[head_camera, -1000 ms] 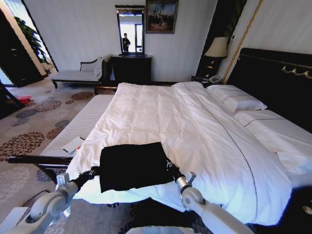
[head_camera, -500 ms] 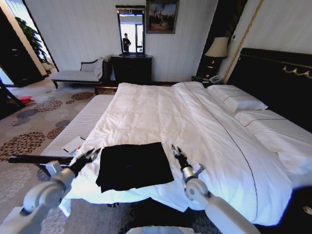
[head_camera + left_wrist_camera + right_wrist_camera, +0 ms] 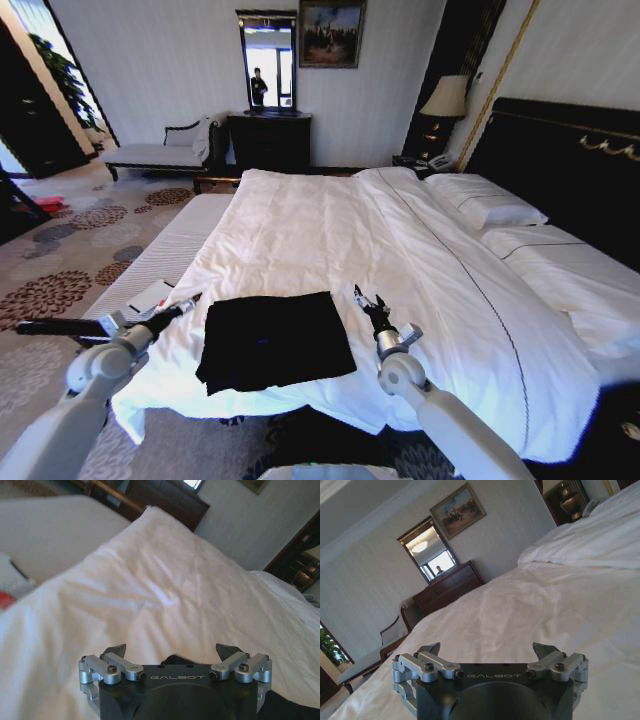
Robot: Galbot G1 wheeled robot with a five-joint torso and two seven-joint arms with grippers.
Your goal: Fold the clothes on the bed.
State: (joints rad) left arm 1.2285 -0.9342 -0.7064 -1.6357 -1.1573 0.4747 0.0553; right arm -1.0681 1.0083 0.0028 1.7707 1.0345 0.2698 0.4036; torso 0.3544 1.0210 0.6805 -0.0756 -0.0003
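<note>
The clothes [image 3: 275, 340], a black T-shirt folded into a rough rectangle, lie flat on the white duvet near the foot of the bed [image 3: 400, 250]. My left gripper [image 3: 188, 302] hovers just off the shirt's left edge, open and holding nothing. My right gripper [image 3: 364, 297] hangs just beyond the shirt's right edge, also open and empty. In the left wrist view the open gripper [image 3: 172, 652] points over the duvet, with a sliver of the black clothes [image 3: 175, 659] between its fingers. The right wrist view has its open gripper [image 3: 487, 650] above bare white duvet.
A striped bench [image 3: 165, 255] with papers on it runs along the bed's left side. Pillows [image 3: 490, 205] lie against the dark headboard [image 3: 570, 160] on the right. A dresser with mirror [image 3: 268, 135], a chaise [image 3: 160, 150] and a lamp [image 3: 445, 100] line the far wall.
Both grippers have let go of the shirt's sides, lifted and moved outward. The folded shirt now lies free on the duvet.
</note>
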